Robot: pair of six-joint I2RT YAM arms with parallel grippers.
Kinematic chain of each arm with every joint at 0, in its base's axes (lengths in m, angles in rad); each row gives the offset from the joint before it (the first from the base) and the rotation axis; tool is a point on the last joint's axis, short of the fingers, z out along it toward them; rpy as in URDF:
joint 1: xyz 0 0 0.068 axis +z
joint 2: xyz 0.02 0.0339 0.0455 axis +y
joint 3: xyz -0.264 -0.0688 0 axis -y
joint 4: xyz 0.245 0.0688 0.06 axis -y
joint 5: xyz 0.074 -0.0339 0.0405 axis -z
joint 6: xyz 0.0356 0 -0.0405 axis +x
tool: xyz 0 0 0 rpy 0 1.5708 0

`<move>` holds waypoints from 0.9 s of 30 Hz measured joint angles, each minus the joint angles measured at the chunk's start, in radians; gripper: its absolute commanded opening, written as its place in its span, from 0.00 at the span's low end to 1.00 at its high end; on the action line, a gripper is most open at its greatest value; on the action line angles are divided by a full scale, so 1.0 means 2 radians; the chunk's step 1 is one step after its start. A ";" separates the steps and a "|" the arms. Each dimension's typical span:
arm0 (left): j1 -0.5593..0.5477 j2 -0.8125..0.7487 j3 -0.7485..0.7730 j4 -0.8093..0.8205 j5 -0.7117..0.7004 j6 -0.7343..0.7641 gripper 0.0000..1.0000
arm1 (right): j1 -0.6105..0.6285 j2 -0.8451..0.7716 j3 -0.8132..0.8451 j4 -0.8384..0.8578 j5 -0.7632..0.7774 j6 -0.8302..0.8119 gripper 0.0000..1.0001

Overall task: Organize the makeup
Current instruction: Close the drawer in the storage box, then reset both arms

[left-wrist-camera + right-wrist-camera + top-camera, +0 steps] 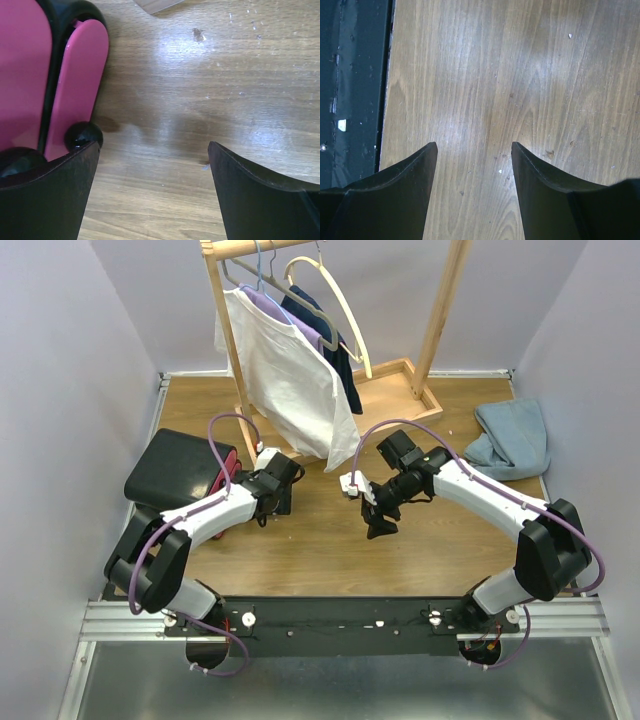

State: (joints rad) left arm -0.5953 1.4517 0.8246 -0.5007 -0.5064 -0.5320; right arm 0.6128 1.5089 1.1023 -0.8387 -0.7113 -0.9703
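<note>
No makeup shows in any view. A black case (178, 468) with pink drawers (80, 75) stands at the table's left. My left gripper (268, 510) hangs low just right of the case. It is open (154, 145), with only bare wood between its fingers. A round black drawer knob (83, 135) sits right by its left finger. Above the middle of the table, my right gripper (380, 526) is also open (474, 144) and holds nothing.
A wooden clothes rack (405, 390) stands at the back with a white shirt (290, 380) and dark garments on hangers. A blue cloth (515, 440) lies at the back right. The black mounting rail (355, 75) runs along the table's near edge.
</note>
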 measured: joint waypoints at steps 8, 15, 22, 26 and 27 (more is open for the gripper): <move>0.000 -0.002 0.006 -0.012 -0.014 0.010 0.99 | 0.000 0.000 0.000 0.000 0.000 0.000 0.69; 0.000 -0.008 0.007 -0.013 -0.010 0.016 0.99 | 0.000 -0.001 0.000 0.000 0.000 0.000 0.69; 0.000 -0.078 0.002 -0.006 0.060 0.027 0.99 | -0.011 -0.016 0.000 0.000 0.004 0.002 0.70; 0.001 -0.135 -0.016 0.018 0.137 0.027 0.99 | -0.030 -0.058 -0.003 0.010 0.017 0.021 0.76; 0.001 -0.148 -0.020 0.023 0.155 0.027 0.99 | -0.039 -0.073 -0.005 0.014 0.020 0.028 0.78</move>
State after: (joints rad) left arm -0.5930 1.1553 0.7849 -0.4553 -0.1967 -0.4786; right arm 0.5343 1.3628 1.0920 -0.8104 -0.6716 -0.9134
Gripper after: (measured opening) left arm 0.987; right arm 0.723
